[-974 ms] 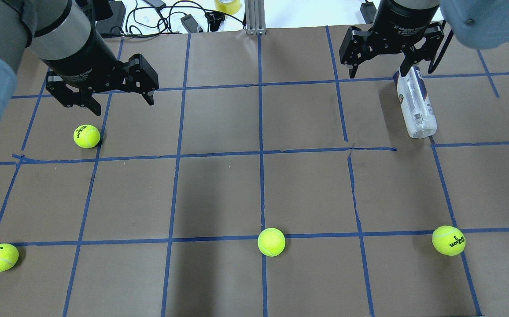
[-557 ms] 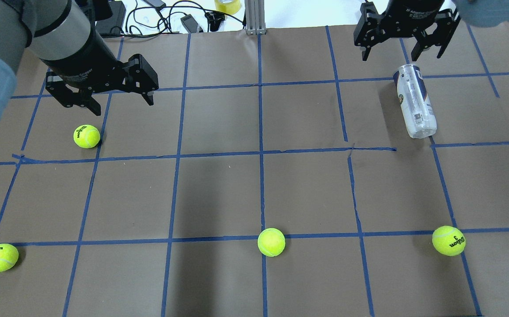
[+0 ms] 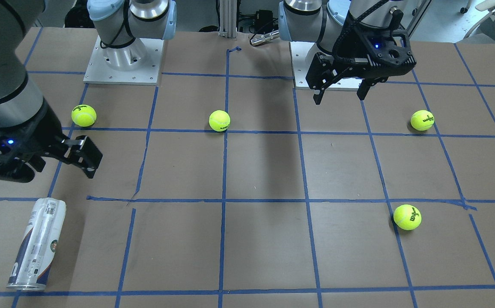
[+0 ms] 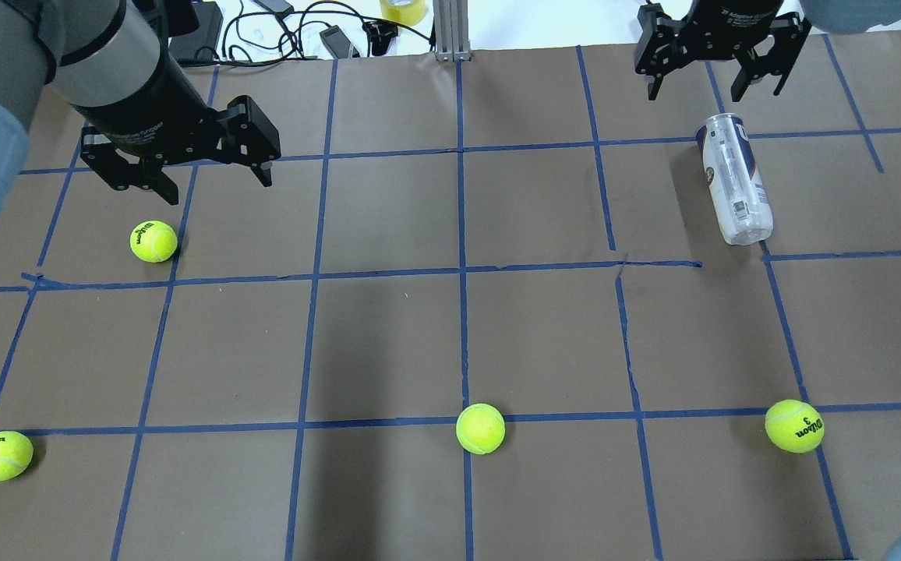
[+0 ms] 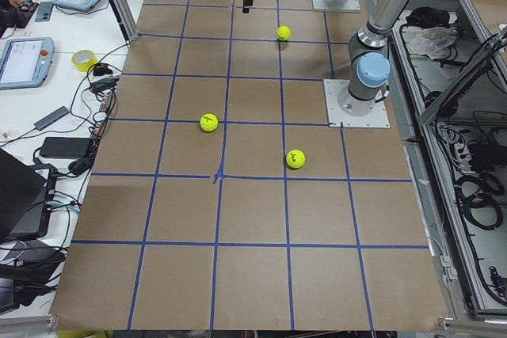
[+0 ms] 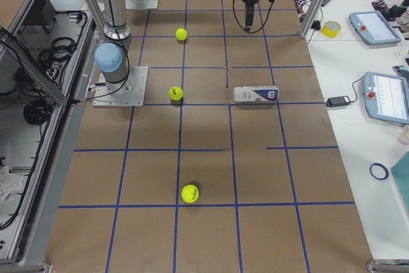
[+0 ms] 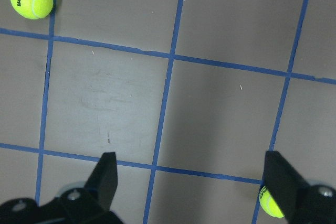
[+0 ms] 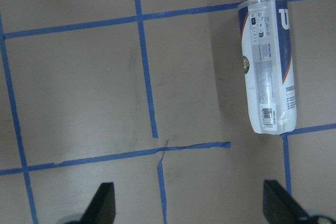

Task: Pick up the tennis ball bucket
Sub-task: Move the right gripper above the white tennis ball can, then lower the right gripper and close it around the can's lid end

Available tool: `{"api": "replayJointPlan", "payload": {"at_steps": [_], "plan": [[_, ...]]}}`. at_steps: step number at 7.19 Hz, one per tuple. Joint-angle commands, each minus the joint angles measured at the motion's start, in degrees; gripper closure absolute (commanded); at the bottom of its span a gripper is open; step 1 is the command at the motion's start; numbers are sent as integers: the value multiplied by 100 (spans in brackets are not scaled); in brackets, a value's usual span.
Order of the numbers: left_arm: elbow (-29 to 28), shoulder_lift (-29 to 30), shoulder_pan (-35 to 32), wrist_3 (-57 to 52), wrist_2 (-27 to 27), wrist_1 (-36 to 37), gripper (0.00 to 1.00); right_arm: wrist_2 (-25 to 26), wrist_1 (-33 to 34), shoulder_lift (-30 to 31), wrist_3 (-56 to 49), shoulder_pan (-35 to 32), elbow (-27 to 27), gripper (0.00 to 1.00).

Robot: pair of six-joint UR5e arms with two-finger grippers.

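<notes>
The tennis ball bucket (image 4: 735, 181), a clear tube with a white-and-navy label, lies on its side on the brown table at the far right. It also shows in the front view (image 3: 37, 244), the right side view (image 6: 255, 94) and the right wrist view (image 8: 268, 64). My right gripper (image 4: 710, 87) is open and empty, in the air just beyond the tube's far end, not touching it. In the right wrist view the right gripper (image 8: 190, 203) is clear of the tube. My left gripper (image 4: 217, 187) is open and empty at the far left, also in the front view (image 3: 340, 98).
Several yellow-green tennis balls lie on the table: one (image 4: 153, 241) under the left gripper, one (image 4: 1, 456) near left, one (image 4: 480, 428) near centre, one (image 4: 794, 425) near right. Cables and a tape roll (image 4: 403, 9) lie past the far edge.
My right gripper, open, has drawn back from over the tube's far end toward the table's far edge. The tube has not moved. The left arm is still.
</notes>
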State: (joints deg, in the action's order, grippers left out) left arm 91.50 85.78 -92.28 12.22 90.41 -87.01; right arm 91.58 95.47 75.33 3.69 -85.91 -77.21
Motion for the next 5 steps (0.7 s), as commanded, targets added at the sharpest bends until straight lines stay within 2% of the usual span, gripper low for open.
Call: {"api": "replayJointPlan", "payload": {"at_steps": [1,2,4,5], "plan": [[0,0,0,0,3,0,0,1,235,-612,-453,625,231,0],[0,0,0,0,-6,0,0,-43,688,-1278,-805,750,580,0],[0,0,0,0,3,-9,0,-70,745,-2238,-1202,935,1398,0],[0,0,9,0,-6,-9,0,-70,763,-2608,-1309,997,1514,0]]}}
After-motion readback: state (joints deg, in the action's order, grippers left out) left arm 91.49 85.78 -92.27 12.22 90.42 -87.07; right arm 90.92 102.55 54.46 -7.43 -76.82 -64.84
